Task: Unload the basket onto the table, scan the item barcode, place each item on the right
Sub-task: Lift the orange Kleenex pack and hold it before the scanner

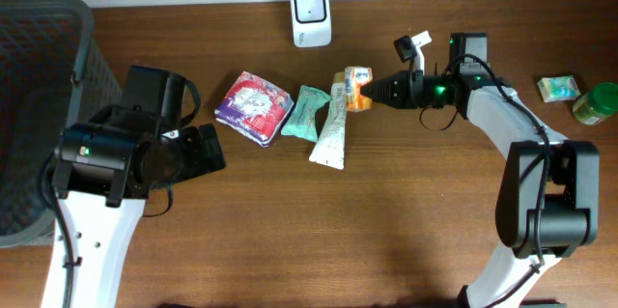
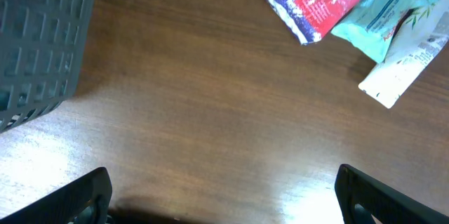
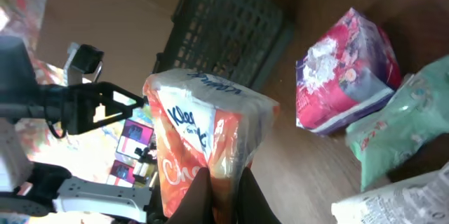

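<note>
Gripping with the right claw (image 3: 219, 194), shut tight on the lower edge of a tissue pack (image 3: 207, 136), orange and white under thin glossy film; pinching what looks like a narrow fold of wrapper and a little of the soft filling, judging by the creases just above the fingertips; lifted clear of the worktop (image 1: 386, 211).

Likely very light and squashy, not fragile; probably slippery on the film, so apt to creep out of so narrow a pinch, or to droop and swing once tilted; better taken deeper, across a short end, leaving the broad printed faces bare; no barcode to be made out in any view, so expect to have to turn the pack to find it; worth keeping that face flat and unwrinkled toward the reader.

Just beside the pack, but lower down: the top end of a white tube (image 1: 331, 132); next along, a teal packet (image 1: 306, 112), then a purple and red pack (image 1: 253, 105); well apart at the back edge, a white scanner (image 1: 311, 14).

Farther out, at the left claw (image 1: 205, 149): spread wide, empty, hanging over bare wood near a dark basket (image 1: 39, 76).
</note>
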Robot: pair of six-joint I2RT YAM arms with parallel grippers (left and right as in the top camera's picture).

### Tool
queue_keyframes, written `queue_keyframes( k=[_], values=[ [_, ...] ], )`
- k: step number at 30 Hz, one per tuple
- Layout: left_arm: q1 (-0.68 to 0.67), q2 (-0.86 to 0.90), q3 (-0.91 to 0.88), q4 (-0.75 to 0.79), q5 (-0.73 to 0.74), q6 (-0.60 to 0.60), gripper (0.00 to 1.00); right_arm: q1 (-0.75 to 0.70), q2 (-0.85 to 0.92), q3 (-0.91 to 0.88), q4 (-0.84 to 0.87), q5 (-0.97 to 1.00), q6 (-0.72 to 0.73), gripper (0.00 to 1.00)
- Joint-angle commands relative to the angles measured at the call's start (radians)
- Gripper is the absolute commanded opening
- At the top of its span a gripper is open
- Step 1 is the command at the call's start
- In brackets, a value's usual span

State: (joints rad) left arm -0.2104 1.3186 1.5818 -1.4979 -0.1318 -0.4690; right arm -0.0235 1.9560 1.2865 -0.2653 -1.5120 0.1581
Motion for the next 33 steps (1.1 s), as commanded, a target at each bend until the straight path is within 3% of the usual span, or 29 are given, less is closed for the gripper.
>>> queue_keyframes(
  k=[1,5,33],
  values=[
    [-0.003,-0.004,0.003,0.002,-0.008,-0.009,0.99,0.036,-0.018,0.010,0.012,-0.040,0.030,0.04],
    [-0.003,-0.004,0.003,0.002,-0.007,-0.009,0.99,0.129,-0.018,0.010,0.031,-0.040,-0.055,0.04],
    [-0.003,-0.004,0.003,0.002,-0.007,-0.009,0.99,0.146,-0.018,0.010,0.065,-0.040,-0.098,0.04]
  ],
)
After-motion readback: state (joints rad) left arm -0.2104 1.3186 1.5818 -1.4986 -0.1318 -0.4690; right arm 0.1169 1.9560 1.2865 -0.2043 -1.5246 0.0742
